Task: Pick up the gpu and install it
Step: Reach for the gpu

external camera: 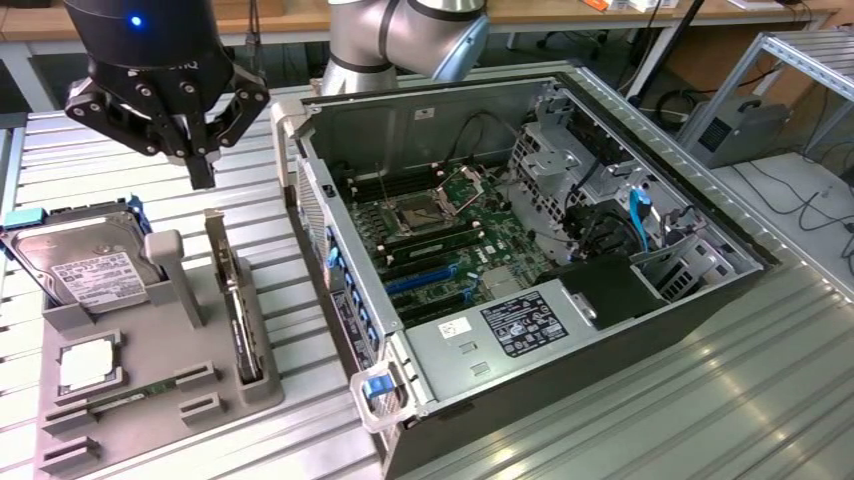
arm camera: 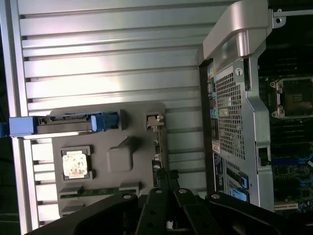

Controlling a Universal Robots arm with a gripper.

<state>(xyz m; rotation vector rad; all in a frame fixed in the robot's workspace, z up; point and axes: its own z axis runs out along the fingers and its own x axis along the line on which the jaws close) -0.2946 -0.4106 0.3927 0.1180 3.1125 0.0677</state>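
The gpu (external camera: 236, 300) stands on its long edge in a slot of the grey holder tray (external camera: 160, 420), a thin dark card with its metal bracket end toward the back. My gripper (external camera: 200, 172) hangs above the card, shut with nothing between its fingers. In the wrist view the gpu (arm camera: 157, 147) appears edge-on, straight out from the shut gripper (arm camera: 166, 190). The open computer case (external camera: 400, 120) lies on its side to the exterior view's right, with blue expansion slots (external camera: 427, 275) on its motherboard.
The holder tray also carries a silver hard drive (external camera: 87, 265) in a blue caddy, a processor chip (external camera: 87, 365) and a slim green memory stick (external camera: 134, 395). The case's rear wall (arm camera: 234, 122) stands close beside the tray. Cables and drive cages fill the case's far side.
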